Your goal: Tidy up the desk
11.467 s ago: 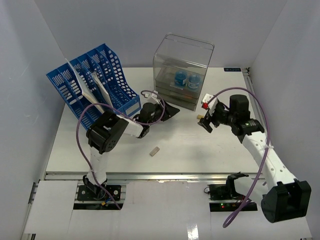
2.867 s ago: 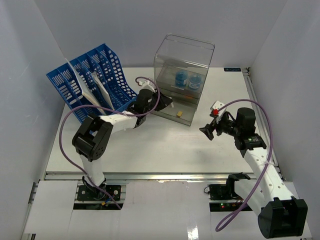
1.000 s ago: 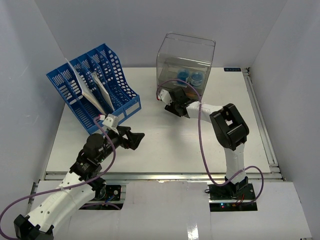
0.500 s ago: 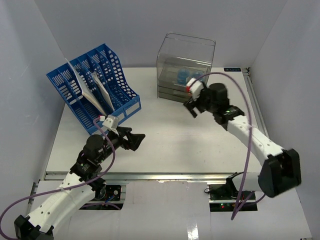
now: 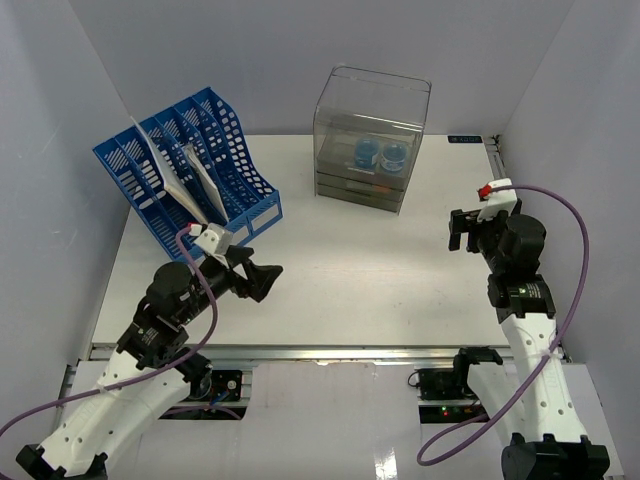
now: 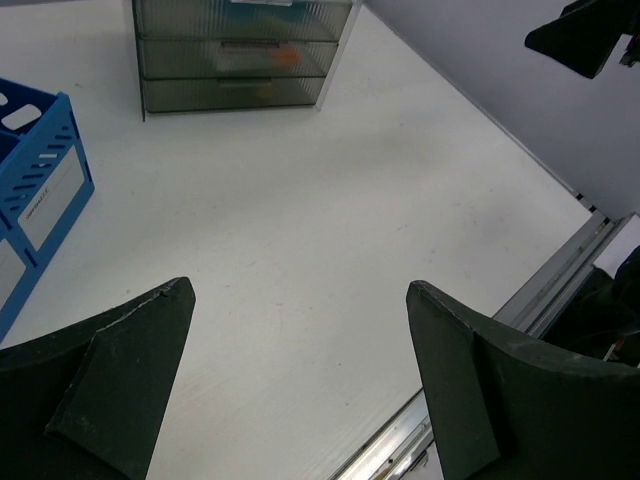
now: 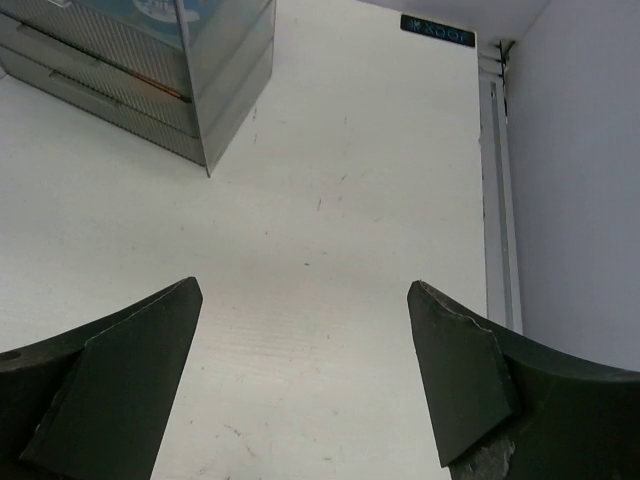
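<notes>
White desk (image 5: pixel 350 270) lies flat beneath two arms, bearing one blue file rack (image 5: pixel 190 170) at rear left and one clear three-drawer box (image 5: pixel 370 140) at rear centre, with two blue round items (image 5: pixel 362 155) inside. Left gripper (image 6: pixel 297 300) and right gripper (image 7: pixel 300 290): jaws spread wide, both empty.

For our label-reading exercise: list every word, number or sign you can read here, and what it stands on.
"XDOF": dark tag at the far edge of the desk, right wrist view.
White labels on the blue file rack: too blurred to read, perhaps blank.
Nothing else legible.
</notes>
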You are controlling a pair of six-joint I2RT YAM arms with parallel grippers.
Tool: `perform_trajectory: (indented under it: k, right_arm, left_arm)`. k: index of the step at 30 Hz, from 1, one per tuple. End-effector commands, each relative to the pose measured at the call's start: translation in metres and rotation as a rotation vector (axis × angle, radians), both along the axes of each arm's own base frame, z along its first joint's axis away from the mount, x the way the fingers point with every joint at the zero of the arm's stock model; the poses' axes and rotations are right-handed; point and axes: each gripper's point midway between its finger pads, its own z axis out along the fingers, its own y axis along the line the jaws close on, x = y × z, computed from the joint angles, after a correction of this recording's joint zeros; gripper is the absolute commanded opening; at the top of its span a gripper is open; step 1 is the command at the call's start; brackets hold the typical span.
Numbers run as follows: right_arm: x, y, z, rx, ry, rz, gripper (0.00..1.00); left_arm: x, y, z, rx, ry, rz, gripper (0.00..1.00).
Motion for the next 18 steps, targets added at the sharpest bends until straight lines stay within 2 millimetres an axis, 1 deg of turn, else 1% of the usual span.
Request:
perform_trajectory:
  k: [1, 3, 5, 8, 10, 11, 18]
  right_arm:
    - [-0.011, -0.011, -0.021, 0.065, 0.066, -0.109, 0.9]
    - [-0.013, -0.011, -0.025, 0.082, 0.072, -0.114, 0.9]
    - [-0.015, -0.009, -0.024, 0.104, 0.057, -0.112, 0.9]
    - [-0.019, -0.004, -0.023, 0.127, 0.043, -0.091, 0.9]
    - [-0.022, -0.004, -0.023, 0.128, 0.031, -0.091, 0.9]
    - [-0.024, 0.002, -0.021, 0.135, 0.021, -0.061, 0.9]
    - [-0.031, 0.001, -0.021, 0.128, -0.008, -0.057, 0.9]
  left_arm:
    - [-0.006, 0.015, -0.024, 0.075, 0.039, 0.038, 0.98]
    - [-0.01, 0.018, -0.022, 0.06, 0.02, 0.042, 0.98]
    - [-0.012, 0.019, -0.018, 0.047, 0.003, 0.044, 0.98]
    - [-0.012, 0.025, -0.016, 0.038, -0.014, 0.068, 0.98]
    - [-0.013, 0.025, -0.015, 0.033, -0.017, 0.067, 0.98]
    - [-0.014, 0.025, -0.014, 0.029, -0.019, 0.069, 0.98]
    - [-0.016, 0.03, -0.01, 0.005, -0.038, 0.087, 0.98]
